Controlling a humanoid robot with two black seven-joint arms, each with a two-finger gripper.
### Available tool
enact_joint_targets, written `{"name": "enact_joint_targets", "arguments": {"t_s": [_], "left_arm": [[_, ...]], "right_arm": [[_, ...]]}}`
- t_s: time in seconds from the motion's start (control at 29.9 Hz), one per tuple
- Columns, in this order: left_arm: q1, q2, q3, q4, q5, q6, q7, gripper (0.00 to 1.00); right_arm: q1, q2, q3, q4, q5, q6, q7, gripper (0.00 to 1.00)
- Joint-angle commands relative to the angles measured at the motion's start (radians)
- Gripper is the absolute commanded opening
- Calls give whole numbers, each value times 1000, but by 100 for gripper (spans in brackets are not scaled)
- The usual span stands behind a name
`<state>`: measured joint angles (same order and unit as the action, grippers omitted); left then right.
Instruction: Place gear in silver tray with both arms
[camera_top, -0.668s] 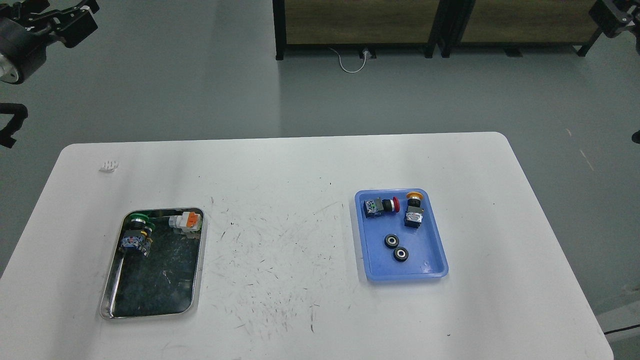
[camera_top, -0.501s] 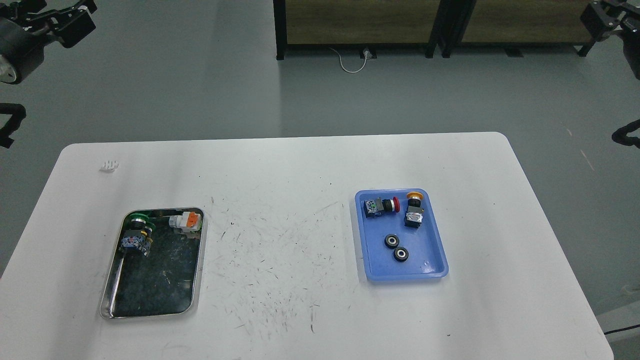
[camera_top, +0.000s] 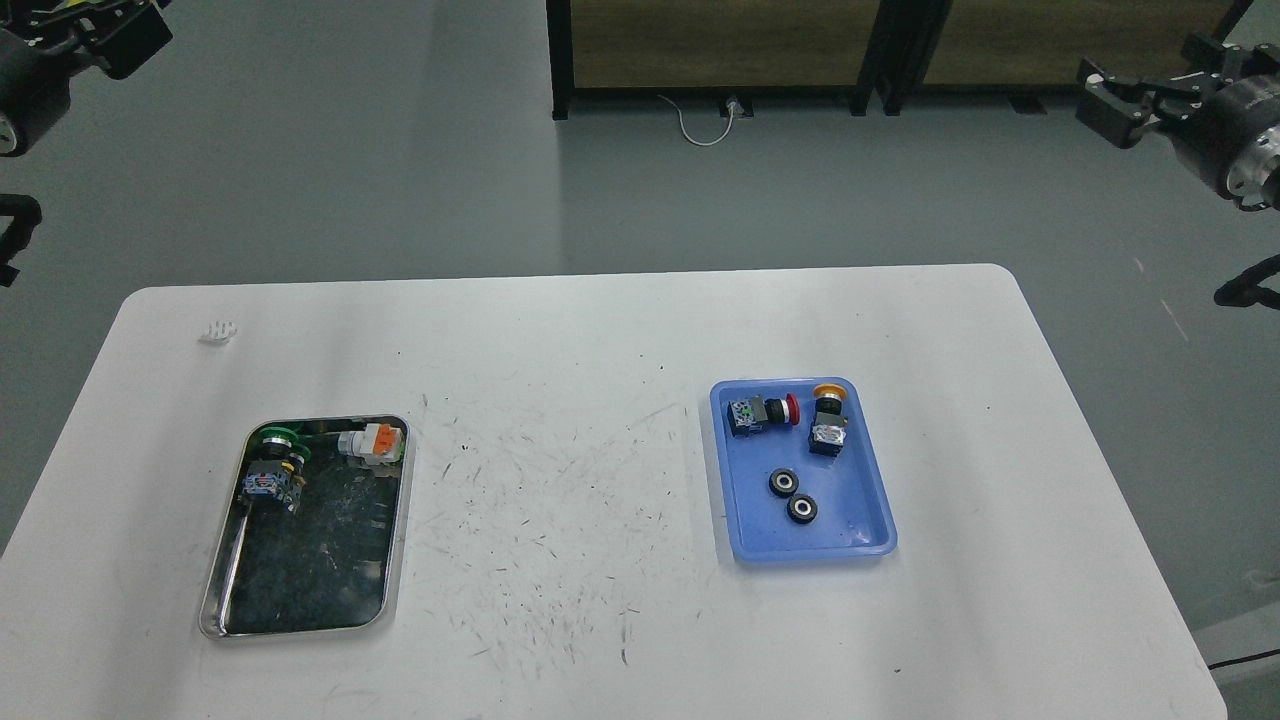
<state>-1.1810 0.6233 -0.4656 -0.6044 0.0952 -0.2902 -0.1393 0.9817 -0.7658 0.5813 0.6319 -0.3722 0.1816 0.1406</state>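
Observation:
Two small black gears with silver hubs (camera_top: 782, 483) (camera_top: 802, 509) lie side by side in the blue plastic tray (camera_top: 860, 535) at the table's right. The silver tray (camera_top: 401, 520) sits at the left front, with a dark reflective bottom. My left gripper (camera_top: 120, 35) is high in the top left corner, partly cut by the view's edge, far from the table. My right gripper (camera_top: 1105, 95) is high at the upper right, beyond the table's far right corner. Both are small and dark, and neither holds anything that I can see.
The silver tray holds a green-capped push-button switch (camera_top: 270, 470) and an orange and white connector (camera_top: 372, 443). The blue tray also holds a red-capped switch (camera_top: 760, 412) and a yellow-capped switch (camera_top: 827, 420). A small white piece (camera_top: 218, 331) lies at the table's far left.

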Motion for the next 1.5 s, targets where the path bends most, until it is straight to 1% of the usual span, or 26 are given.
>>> {"name": "enact_joint_targets", "arguments": {"t_s": [0.0, 0.07, 0.2, 0.3, 0.37, 0.53, 0.7, 0.87, 1.1, 1.37, 1.47], "left_arm": [[0, 25, -17, 11, 0, -1, 1, 99], [6, 30, -19, 15, 0, -4, -9, 99], [17, 44, -19, 15, -2, -9, -8, 99], [21, 42, 1, 11, 4, -7, -5, 99], [20, 39, 7, 9, 11, -6, 7, 99], [11, 33, 24, 3, 11, -3, 9, 99], [18, 33, 54, 2, 12, -1, 7, 99], [17, 32, 122, 3, 15, 20, 4, 98], [14, 32, 147, 3, 21, 34, 4, 98], [12, 32, 150, 3, 48, 34, 4, 98], [11, 30, 150, 3, 48, 36, 4, 98]], "right_arm": [[2, -4, -63, 44, -16, 77, -3, 100], [-3, -7, -93, 81, -22, 104, -3, 100], [-18, -1, -172, 138, -50, 139, 2, 100], [-34, 13, -216, 173, -82, 142, 2, 100], [-47, 42, -259, 205, -99, 141, -1, 100], [-90, 97, -353, 264, -106, 130, -7, 100], [-103, 137, -432, 275, -116, 131, -24, 100], [-107, 186, -480, 278, -128, 131, -24, 100], [-141, 278, -543, 269, -154, 121, -24, 100], [-141, 287, -587, 267, -166, 114, -26, 100], [-147, 284, -589, 267, -168, 111, -36, 100]]}}
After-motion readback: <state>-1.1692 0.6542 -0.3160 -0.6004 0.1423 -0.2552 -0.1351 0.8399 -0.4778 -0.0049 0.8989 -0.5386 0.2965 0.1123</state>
